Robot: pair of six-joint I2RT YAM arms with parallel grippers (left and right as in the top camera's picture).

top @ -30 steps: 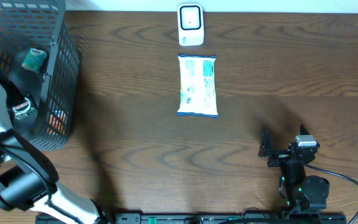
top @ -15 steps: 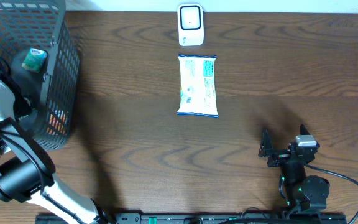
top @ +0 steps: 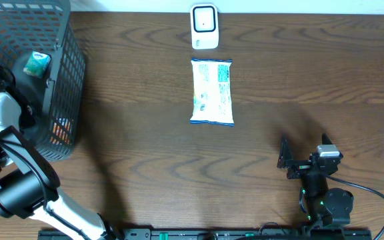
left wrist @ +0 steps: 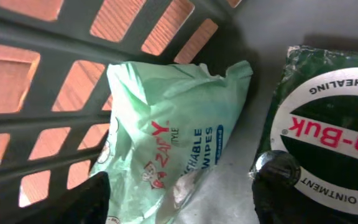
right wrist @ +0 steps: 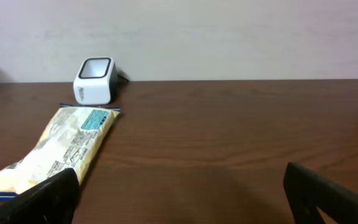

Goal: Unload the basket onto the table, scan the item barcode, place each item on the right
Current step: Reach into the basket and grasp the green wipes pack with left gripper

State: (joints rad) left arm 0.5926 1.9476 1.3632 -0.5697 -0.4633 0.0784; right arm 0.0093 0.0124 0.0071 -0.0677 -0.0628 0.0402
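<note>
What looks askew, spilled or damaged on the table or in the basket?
Nothing stands out. The packet lies flat just before the scanner, intact; in the basket, the wipes pack is merely creased.

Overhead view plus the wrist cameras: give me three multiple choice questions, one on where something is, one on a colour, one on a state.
1. Where is the snack packet relative to the scanner?
A. On top of it
B. On the table right beside it
C. Underneath it

2. What colour is the wipes pack in the basket?
A. Pale green
B. Red
C. Black

3. What state is the right claw in?
A. Shut on a packet
B. Open, holding nothing
C. Shut, empty

Answers:
1 B: the overhead view shows the packet flat on the wood, close to the scanner on the robot's side.
2 A: the left wrist view shows a pale green wrapper against the basket wall.
3 B: in the right wrist view its jaws stand wide apart with only bare table between them.
</note>
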